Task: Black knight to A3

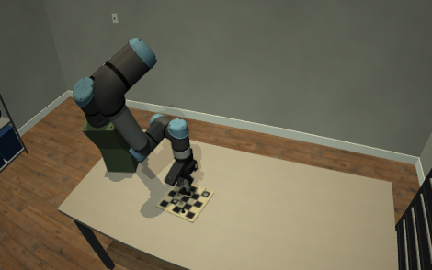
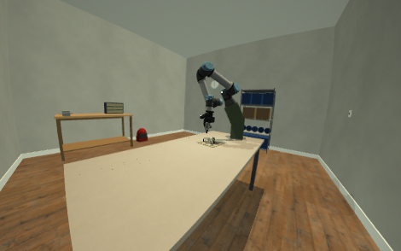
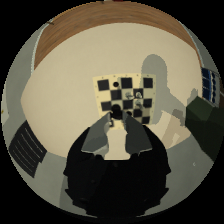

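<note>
A long beige table fills the near ground of the exterior view, running away toward a small chessboard that lies near its far end. Above that board, raised off the squares, the gripper hangs from the grey, blue-jointed arm. In the wrist view the 2 fingers stand close together and pinch a small dark piece, the black knight, between their tips, so the knight is off the board and in the air over the board's near edge as that camera sees it. Its exact shape is too small and dark to make out. Beyond the fingertips, the checkered board carries several other pieces, dark and pale, clustered toward its right half; which squares they occupy cannot be read. From the top view the gripper hovers over the far-left part of the board, its shadow falling on the table to the left. Behind the board stands the arm's green pedestal, then a blue shelving unit against the far wall. Far left, a wooden side table and a red object sit on the plank floor.
</note>
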`<action>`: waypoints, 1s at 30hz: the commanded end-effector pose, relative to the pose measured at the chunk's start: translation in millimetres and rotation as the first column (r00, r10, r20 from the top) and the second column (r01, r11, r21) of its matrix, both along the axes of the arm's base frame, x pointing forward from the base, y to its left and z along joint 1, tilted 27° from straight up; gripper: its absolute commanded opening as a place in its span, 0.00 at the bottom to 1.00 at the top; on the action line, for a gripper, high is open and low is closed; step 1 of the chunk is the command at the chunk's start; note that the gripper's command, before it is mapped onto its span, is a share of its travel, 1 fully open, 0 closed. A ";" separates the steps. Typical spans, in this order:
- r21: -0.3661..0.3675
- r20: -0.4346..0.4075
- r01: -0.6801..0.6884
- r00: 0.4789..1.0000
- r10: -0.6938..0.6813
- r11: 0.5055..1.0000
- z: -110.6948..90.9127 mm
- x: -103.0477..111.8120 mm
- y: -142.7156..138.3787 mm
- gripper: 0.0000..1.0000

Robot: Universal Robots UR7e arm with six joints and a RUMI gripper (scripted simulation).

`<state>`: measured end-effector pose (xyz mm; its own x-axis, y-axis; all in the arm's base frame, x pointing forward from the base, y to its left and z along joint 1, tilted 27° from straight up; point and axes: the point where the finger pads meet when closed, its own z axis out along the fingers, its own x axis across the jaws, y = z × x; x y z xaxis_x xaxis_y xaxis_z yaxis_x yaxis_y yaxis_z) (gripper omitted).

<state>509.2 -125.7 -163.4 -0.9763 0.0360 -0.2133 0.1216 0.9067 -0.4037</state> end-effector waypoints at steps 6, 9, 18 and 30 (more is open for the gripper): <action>-0.023 -0.063 -0.135 0.989 0.133 0.991 -0.5 0.1 0.9 0.00; -0.027 -0.080 -0.169 0.983 0.166 0.985 -0.8 0.0 1.2 0.00; -0.040 -0.158 -0.322 0.937 0.313 0.946 -2.2 -0.4 2.6 0.00; -0.034 -0.279 -0.543 0.812 0.514 0.839 -4.7 -1.2 5.7 0.00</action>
